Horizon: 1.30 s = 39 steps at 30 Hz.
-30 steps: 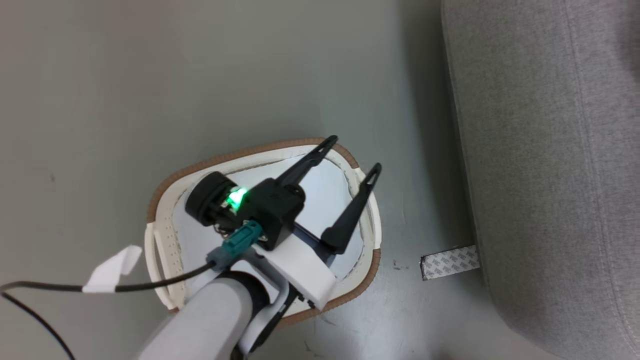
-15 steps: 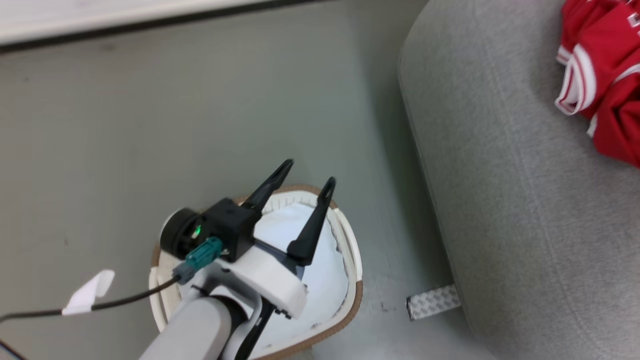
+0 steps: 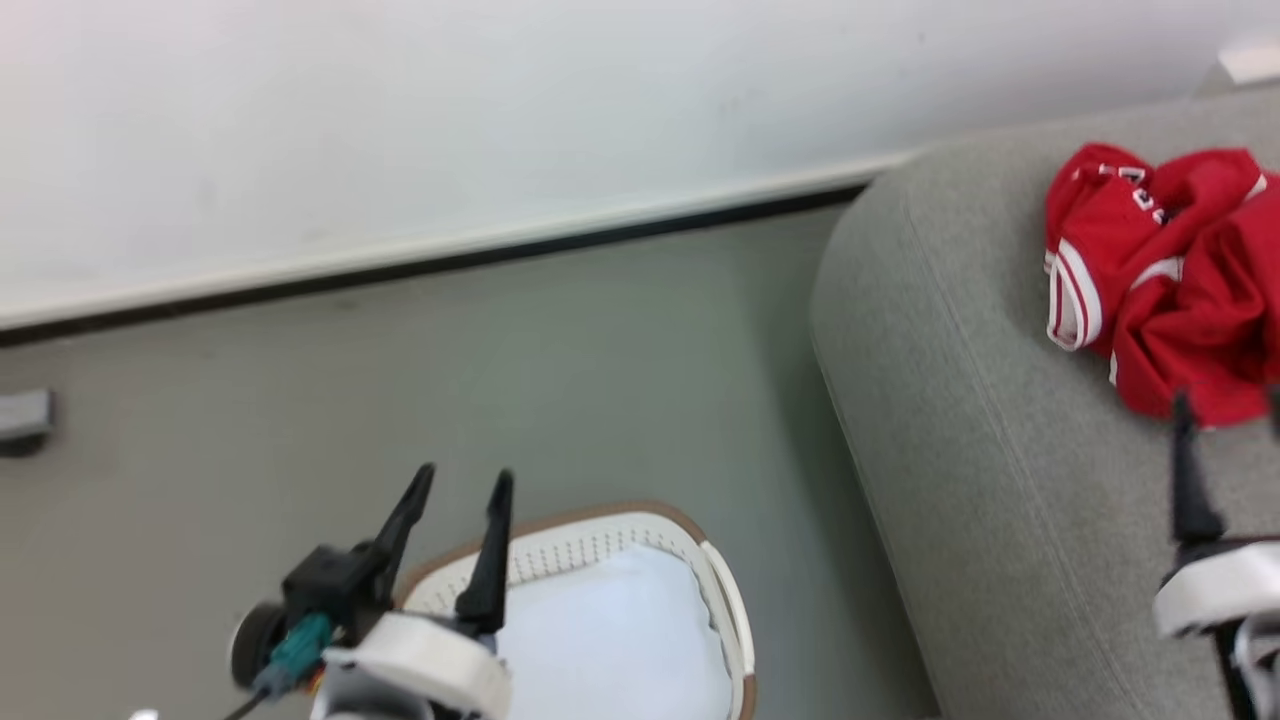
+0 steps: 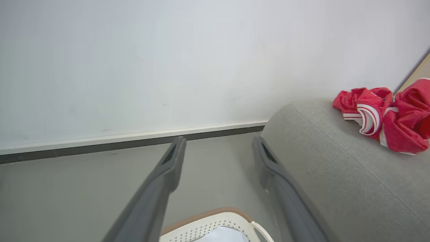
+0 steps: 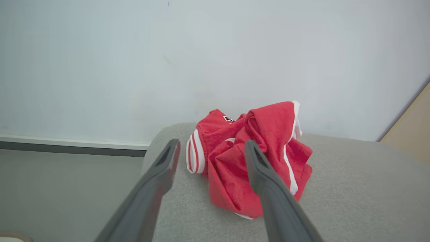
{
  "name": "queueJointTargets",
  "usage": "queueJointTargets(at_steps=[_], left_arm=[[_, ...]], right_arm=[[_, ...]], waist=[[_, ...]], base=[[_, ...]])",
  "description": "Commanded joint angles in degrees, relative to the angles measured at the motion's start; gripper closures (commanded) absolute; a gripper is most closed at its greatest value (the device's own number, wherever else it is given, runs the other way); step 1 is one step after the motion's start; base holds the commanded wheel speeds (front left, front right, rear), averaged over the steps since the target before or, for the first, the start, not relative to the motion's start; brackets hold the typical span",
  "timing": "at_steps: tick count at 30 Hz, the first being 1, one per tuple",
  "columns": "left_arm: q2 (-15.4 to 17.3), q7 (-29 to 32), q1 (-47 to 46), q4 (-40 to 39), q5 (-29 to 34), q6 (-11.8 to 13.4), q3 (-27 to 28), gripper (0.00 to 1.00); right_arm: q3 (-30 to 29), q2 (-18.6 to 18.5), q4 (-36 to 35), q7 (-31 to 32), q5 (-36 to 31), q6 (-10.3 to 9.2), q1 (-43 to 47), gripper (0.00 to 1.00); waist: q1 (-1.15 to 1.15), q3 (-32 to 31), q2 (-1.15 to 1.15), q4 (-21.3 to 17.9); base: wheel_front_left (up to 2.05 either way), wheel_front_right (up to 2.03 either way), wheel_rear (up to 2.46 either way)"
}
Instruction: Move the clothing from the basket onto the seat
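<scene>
Head view: clothing [image 3: 1170, 280] crumpled on seat [image 3: 980, 450]; soft, light (likely drapes when lifted), pinch raised fold. Left claw [image 3: 465, 475], right claw [image 5: 211, 144] both spread wide, empty.

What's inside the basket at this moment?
A pale cloth fills the basket; the red clothing lies on the seat. Whatever is under the cloth is covered, and the left end effector hides the left part.

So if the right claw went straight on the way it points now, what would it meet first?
Probably the clothing, bunched on the seat. The right wrist view shows it dead ahead of the right claw, framed by its open fingers. How far off it lies is unclear.
</scene>
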Motion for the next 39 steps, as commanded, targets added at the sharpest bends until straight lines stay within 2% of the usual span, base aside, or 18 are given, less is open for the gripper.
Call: queueJointTargets(at_steps=[1, 8, 16, 23, 34, 35, 39], left_arm=[[0.1, -2.4, 2.9, 2.1, -0.8, 0.8, 1.2, 0.0], [0.0, -5.9, 9.2, 7.1, -2.2, 1.4, 4.6, 0.0], [-1.5, -6.3, 13.7, 7.1, -0.1, 1.2, 9.3, 0.0], [-4.2, -6.3, 16.5, 5.6, 3.9, -1.0, 12.9, 0.0], [-6.8, -6.3, 16.4, 6.4, 7.4, -6.2, 15.6, 0.0], [-6.8, -6.1, 16.3, 6.7, 7.6, -6.7, 15.5, 1.0], [-7.5, -6.0, 16.5, 8.2, 6.6, -6.7, 15.3, 1.0]], right_arm=[[1.6, 1.3, -2.1, -0.1, 0.8, -0.15, 3.9, 0.0], [6.5, 5.6, -5.8, -0.1, 2.5, -0.14, 11.4, 0.0], [9.2, 8.4, -5.5, -0.1, 2.0, -0.15, 15.1, 0.0], [10.5, 9.2, -5.4, -0.1, 2.5, -0.14, 17.4, 0.0], [10.8, 9.3, -5.5, -0.1, 3.8, -0.14, 18.4, 0.0], [10.9, 9.1, -5.4, -0.1, 4.2, -0.14, 18.3, 1.0], [10.7, 9.5, -3.9, 0.6, 4.2, 0.0, 18.4, 1.0]], waist=[[0.02, -5.7, 0.0, 3.1], [0.02, -10.9, 0.0, 5.1], [0.02, -13.5, 0.0, 5.6], [0.02, -15.0, 0.0, 6.5], [0.02, -15.1, 0.0, 6.2], [0.02, -15.1, 0.0, 6.2], [0.02, -15.1, 0.0, 6.2]], base=[[0.0, 0.0, 0.0], [0.0, 0.0, 0.0], [0.0, 0.0, 0.0], [0.0, 0.0, 0.0], [0.0, 0.0, 0.0], [0.0, 0.0, 0.0], [0.0, 0.0, 0.0]])
